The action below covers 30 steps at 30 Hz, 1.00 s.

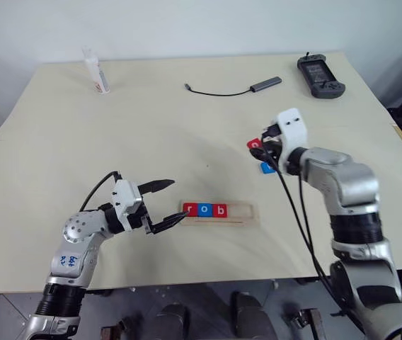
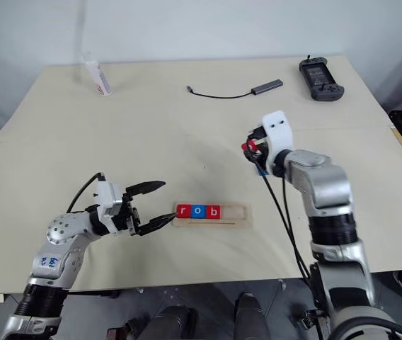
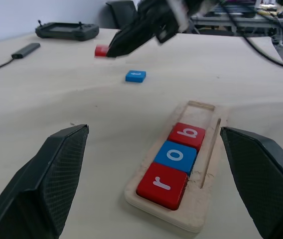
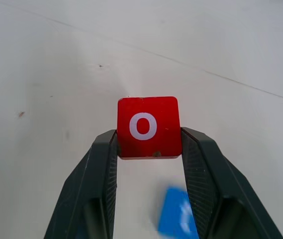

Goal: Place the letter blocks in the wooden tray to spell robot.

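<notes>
We see the wooden tray (image 1: 247, 212) lying flat on the table with a red r (image 3: 162, 184), a blue o (image 3: 176, 155) and a red b (image 3: 188, 134) side by side. A red o block (image 4: 148, 127) is up in the air. A blue t block (image 3: 135, 76) lies flat below it.

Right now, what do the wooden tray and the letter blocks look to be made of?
Wooden tray: pale unfinished-looking wood, matte, with faint grain and rounded edges. Letter blocks, like the red o block clamped in the right gripper: smooth red or blue faces with white printed letters, slight sheen; painted wood or plastic, cannot tell which.
</notes>
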### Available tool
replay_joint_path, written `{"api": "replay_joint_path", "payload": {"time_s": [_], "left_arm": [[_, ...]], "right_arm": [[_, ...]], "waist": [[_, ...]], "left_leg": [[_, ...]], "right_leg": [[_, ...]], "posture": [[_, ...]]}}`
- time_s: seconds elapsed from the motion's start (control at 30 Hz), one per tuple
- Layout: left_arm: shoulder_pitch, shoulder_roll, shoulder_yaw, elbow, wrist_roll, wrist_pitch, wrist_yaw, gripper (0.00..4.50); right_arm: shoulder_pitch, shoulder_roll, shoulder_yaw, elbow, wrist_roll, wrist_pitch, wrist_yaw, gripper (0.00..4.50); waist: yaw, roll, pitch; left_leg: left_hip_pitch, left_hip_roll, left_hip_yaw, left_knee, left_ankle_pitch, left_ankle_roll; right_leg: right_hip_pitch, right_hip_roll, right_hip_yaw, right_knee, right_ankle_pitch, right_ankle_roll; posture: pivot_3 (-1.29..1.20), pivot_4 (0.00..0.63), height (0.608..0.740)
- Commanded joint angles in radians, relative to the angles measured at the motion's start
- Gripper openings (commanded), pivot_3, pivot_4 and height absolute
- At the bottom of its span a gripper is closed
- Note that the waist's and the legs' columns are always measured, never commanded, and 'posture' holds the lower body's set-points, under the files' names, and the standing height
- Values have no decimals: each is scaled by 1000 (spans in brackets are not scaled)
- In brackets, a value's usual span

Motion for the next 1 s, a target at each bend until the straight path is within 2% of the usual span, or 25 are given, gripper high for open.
{"api": "replay_joint_path", "payload": {"time_s": [0.03, 0.17, 0.3, 0.5, 0.63, 0.7, 0.77, 0.87, 1.0], "left_arm": [[-13, 2, 2, 5, -11, -20, -33, 4500], [-31, 5, -1, 29, -15, -14, -69, 4500], [-51, 17, -3, 35, -22, 5, -106, 4500], [-51, 36, 11, 6, -34, 34, -127, 4500], [-46, 51, 13, -10, -44, 44, -146, 4500], [-42, 58, 13, -20, -53, 50, -163, 4500], [-41, 65, 10, -28, -60, 56, -181, 4500], [-34, 76, 5, -37, -66, 62, -209, 4500], [-32, 83, -2, -39, -57, 57, -236, 4500]], "right_arm": [[105, -26, -85, -231, 40, 158, -29, 1449], [267, 23, -167, -447, 57, 318, -78, 1449], [443, 147, -204, -617, 29, 407, -164, 1449], [504, 247, -186, -662, 16, 383, -232, 1449], [526, 249, -192, -662, 45, 378, -201, 2809], [535, 176, -213, -657, 88, 358, -123, 3407], [537, 57, -234, -633, 135, 306, -20, 4061], [557, -162, -240, -556, 166, 126, 158, 4061], [586, -411, -170, -349, 115, -311, 462, 4061]], "waist": [[1, 0, 0], [-1, 0, 0], [1, 0, 0], [2, 0, 0], [2, 0, 0], [2, 0, 0], [5, 0, 0], [18, 0, 0], [24, 0, 0]], "left_leg": [[0, 0, 0, 0, 0, 0], [0, 0, 0, 0, 0, 0], [1, 1, 1, 0, 0, 0], [2, 0, 3, 3, 0, 0], [2, 0, 3, 3, 0, 0], [2, 0, 3, 3, -1, 0], [2, 0, 3, 3, -1, 0], [2, -1, 3, 3, -1, 1], [3, 0, 5, 3, -1, 1]], "right_leg": [[0, 0, 0, 0, 0, 0], [0, 0, 1, 0, 0, 0], [0, 1, 1, 1, 0, 0], [0, 0, 3, 1, 1, 1], [0, 1, 3, 1, 1, 1], [0, 1, 3, 1, 1, 1], [1, 0, 3, 0, 1, 1], [1, 0, 3, -1, 1, 1], [2, 1, 3, -2, 1, 1]], "posture": [[0, 150, 740], [0, 150, 740], [0, 150, 740], [0, 150, 740], [0, 150, 740], [0, 150, 740], [0, 150, 740], [0, 150, 740], [0, 150, 740]]}}
